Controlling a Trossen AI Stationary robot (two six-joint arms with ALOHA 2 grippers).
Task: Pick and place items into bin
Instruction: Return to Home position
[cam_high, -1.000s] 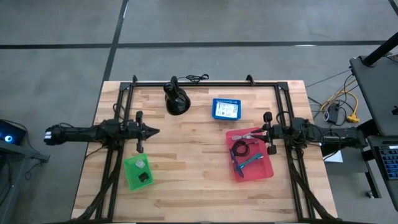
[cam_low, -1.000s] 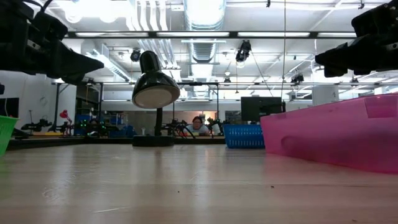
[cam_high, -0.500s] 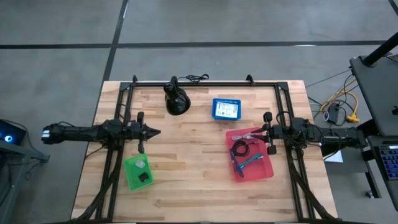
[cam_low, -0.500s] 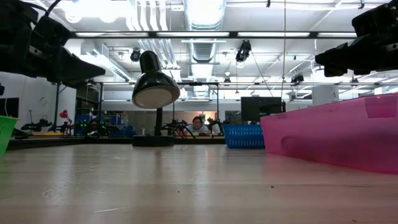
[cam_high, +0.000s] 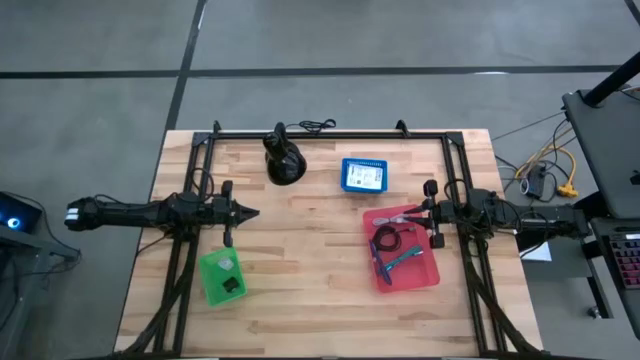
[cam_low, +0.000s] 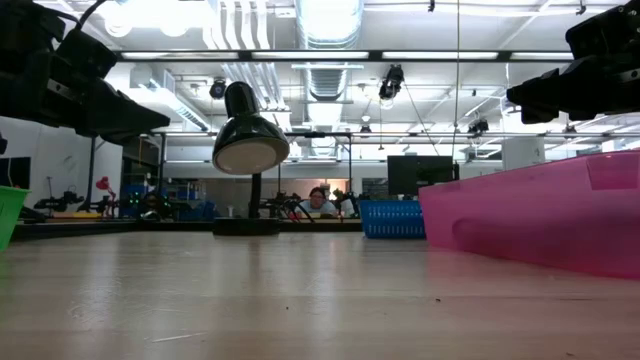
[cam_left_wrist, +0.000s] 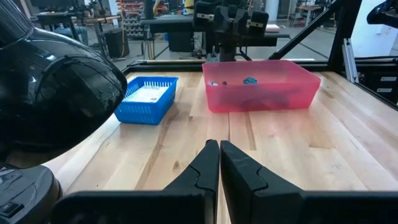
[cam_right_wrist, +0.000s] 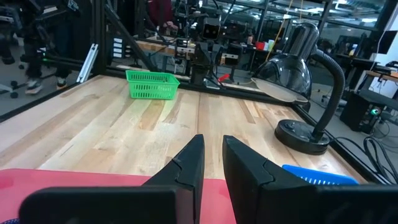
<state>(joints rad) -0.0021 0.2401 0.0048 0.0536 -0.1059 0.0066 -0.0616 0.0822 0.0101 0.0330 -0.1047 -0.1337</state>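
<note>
1. High view: the left gripper (cam_high: 250, 212) hangs over the left part of the table (cam_high: 300, 300), pointing toward the middle; the green bin (cam_high: 208, 285) sits just beside it, on the side away from the desk lamp (cam_high: 283, 160), and holds a small white piece (cam_high: 227, 263) and a dark block (cam_high: 232, 286); the right gripper (cam_high: 425, 208) hangs above the far-end rim of the pink bin (cam_high: 432, 275); inside that bin lie a black coiled cable (cam_high: 387, 238), a teal tool (cam_high: 402, 257), a purple tool (cam_high: 379, 268) and a silver piece (cam_high: 405, 214); the blue bin (cam_high: 346, 175), near the lamp, holds a white card box (cam_high: 364, 177).
2. Low view: both grippers are raised well clear of the tabletop, the left one (cam_low: 155, 108) at the left, the right one (cam_low: 515, 97) above the pink bin's wall; the lamp stands between them; a person (cam_low: 318, 200) sits in the room behind.
3. Left wrist view: the left claw's fingers (cam_left_wrist: 202, 165) are nearly together, with only a thin slit between them, and hold nothing; ahead lie the blue bin with its white box and, beside it, the pink bin, with the other arm above its far side.
4. Right wrist view: the right claw is narrow, with a slim gap between its fingers (cam_right_wrist: 186, 162), and is empty; the pink bin's rim lies under it; the green bin stands well apart across the table.
</note>
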